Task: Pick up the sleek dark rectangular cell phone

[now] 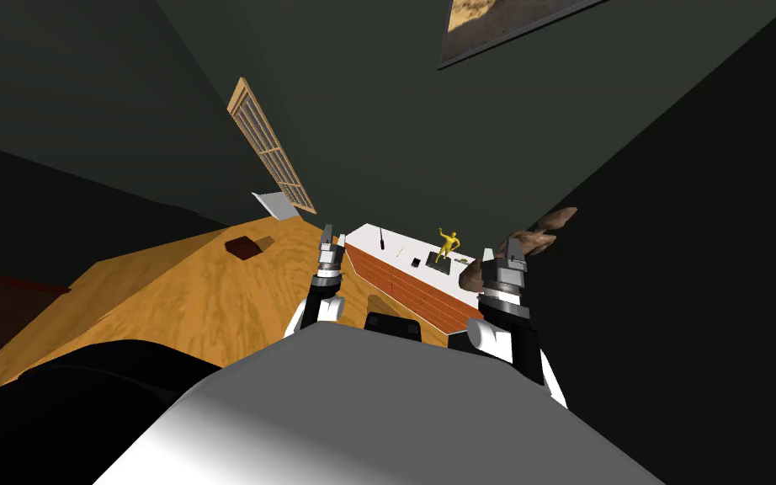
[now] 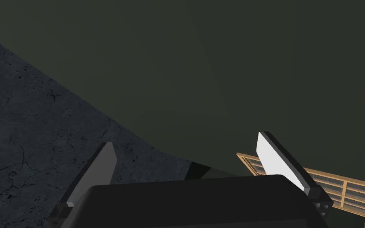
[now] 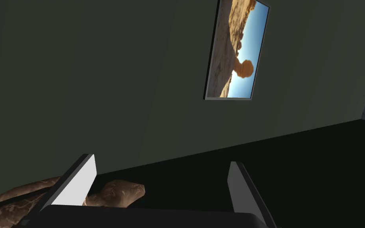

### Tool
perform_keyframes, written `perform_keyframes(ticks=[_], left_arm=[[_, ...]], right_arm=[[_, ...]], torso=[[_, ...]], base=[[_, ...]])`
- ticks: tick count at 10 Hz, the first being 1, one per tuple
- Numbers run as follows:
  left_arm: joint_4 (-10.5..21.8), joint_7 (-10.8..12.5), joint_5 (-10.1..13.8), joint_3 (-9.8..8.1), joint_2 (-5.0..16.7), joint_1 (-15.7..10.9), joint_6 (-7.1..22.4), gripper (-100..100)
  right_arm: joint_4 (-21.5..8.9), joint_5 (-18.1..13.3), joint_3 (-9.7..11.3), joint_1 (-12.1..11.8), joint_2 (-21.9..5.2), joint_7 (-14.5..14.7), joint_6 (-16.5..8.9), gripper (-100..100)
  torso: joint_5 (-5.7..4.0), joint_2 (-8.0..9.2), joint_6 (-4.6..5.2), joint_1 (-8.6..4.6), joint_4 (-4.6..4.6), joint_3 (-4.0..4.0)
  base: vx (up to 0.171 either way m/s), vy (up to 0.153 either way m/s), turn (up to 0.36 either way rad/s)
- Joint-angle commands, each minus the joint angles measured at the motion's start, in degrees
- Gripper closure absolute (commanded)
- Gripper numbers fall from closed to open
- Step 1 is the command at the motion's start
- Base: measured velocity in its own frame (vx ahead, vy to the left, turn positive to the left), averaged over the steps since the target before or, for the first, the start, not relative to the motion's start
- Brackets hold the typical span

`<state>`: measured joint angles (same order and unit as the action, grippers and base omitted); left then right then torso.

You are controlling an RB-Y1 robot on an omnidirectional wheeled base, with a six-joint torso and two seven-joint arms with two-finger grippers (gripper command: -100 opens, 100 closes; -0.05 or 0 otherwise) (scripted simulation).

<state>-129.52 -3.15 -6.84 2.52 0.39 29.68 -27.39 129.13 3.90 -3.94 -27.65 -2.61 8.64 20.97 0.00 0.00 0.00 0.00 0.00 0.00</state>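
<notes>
Biggest thing around is the orange wood-grain floor (image 1: 193, 295), and on it, just past both claws, sits a long low cabinet (image 1: 403, 290) with a flat white top and reddish-brown slatted-looking fronts. Off beyond the right gripper (image 1: 500, 257) there's a clump of lumpy brown rock-textured shapes (image 1: 538, 236); the right wrist view has one of them right by a finger (image 3: 118, 192). That claw is spread wide with nothing in it (image 3: 160, 159). The left gripper (image 1: 328, 231) is raised at the cabinet's near corner and its blades are wide apart too, also holding nothing (image 2: 185, 139). On the floor, well out to the left claw's outer side, lies a flat dark brown square thing (image 1: 243, 247). On the white top there's a bright yellow figurine (image 1: 447, 242) with arms up, standing on a dark base, closer to the right claw. The cell phone (image 1: 416, 263) is a tiny flat dark rectangle lying on that white top, roughly between the two claws and apart from both, just beside the figurine. Smallest bit is a thin dark stick-like thing (image 1: 382, 240) nearer the left claw, can't tell what it is.
</notes>
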Motion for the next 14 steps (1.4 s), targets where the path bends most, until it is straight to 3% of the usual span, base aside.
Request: perform_keyframes(ticks=[1,4,8,9,11,14], left_arm=[[0.0,0.0,0.0,0.00,0.0,0.0,0.0,0],[0.0,0.0,0.0,0.01,0.0,0.0,0.0,0],[0.0,0.0,0.0,0.01,0.0,0.0,0.0,0],[0.0,0.0,0.0,0.01,0.0,0.0,0.0,0],[0.0,0.0,0.0,0.01,0.0,0.0,0.0,0],[0.0,0.0,0.0,0.00,0.0,0.0,0.0,0]], right_arm=[[-0.9,0.6,-0.1,0.9,-1.5,1.0,-1.7,-100],[-3.1,2.2,-0.1,3.1,-4.4,3.2,-5.8,-100],[-8.0,5.3,0.2,7.6,-9.5,7.5,-13.1,-100],[-8.0,5.3,0.2,7.6,-9.5,7.5,-14.1,-100],[-11.2,7.1,0.6,10.3,-12.4,10.1,-17.9,-100],[-12.9,8.2,0.8,11.8,-13.9,11.4,-21.9,-100]], torso=[[0.00,0.00,0.00,0.00,0.00,0.00],[0.06,0.14,-0.02,0.29,0.03,0.08],[0.07,0.18,-0.02,0.31,0.04,0.10],[0.07,0.14,-0.02,0.31,0.03,0.08],[0.05,0.09,-0.01,0.23,0.02,0.05],[0.04,0.08,-0.01,0.16,0.02,0.05]], base=[[-0.016,0.030,0.076],[-0.042,0.074,0.079],[-0.049,0.082,0.124],[-0.025,0.067,0.037],[-0.026,0.072,0.120],[-0.019,0.045,0.066]])
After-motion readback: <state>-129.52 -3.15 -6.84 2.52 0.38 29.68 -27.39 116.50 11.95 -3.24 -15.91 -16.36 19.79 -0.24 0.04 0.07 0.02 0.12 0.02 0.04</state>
